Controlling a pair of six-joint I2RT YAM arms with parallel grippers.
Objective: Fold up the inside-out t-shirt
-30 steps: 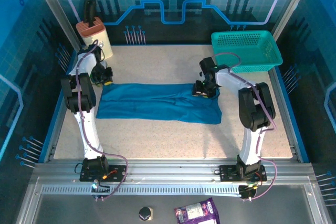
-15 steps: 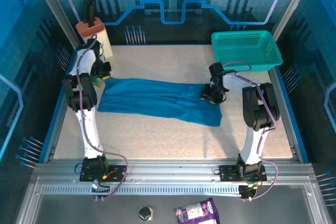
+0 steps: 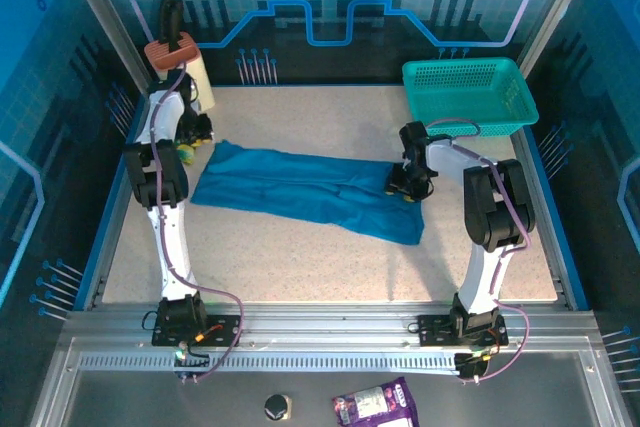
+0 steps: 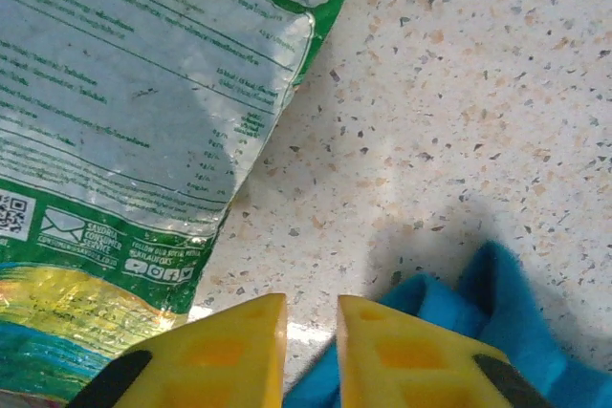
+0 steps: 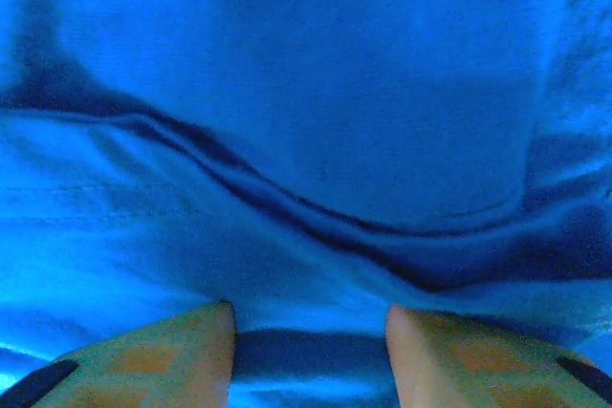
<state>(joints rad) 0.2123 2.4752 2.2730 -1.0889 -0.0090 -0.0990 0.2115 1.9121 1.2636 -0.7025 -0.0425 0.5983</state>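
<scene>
Step in hand: you appear to be spreading the inside-out t-shirt [image 3: 300, 192] into a flat band before the next fold; this is a judgement.
T-shirt position: it lies on the table [image 3: 300, 277] as a long, wrinkled strip. It starts just nearer the arm bases than the teal mesh basket [image 3: 480, 129] and runs leftward, well away from it.
Right gripper [image 5: 308, 317]: it sits on the strip's end nearest the basket, with fingers roughly half apart and cloth between and below them. No fold is pinched.
Left gripper [image 4: 311, 311]: it is at the strip's end farthest from the basket. The fingers are parted by a narrow slit with bare tabletop showing through it and nothing gripped. The shirt edge lies beside and under one finger.
Obstacle: a printed green-and-white packet [image 4: 124, 93] lies just beyond the left fingers, on the side away from the cloth.
Technique: take only the shirt edge with the left fingers and keep them off the packet.
Technique: secure the right-hand hold before you pull, then tension the strip evenly so the ridges flatten.
Risk: uneven pull would likely skew the strip.
</scene>
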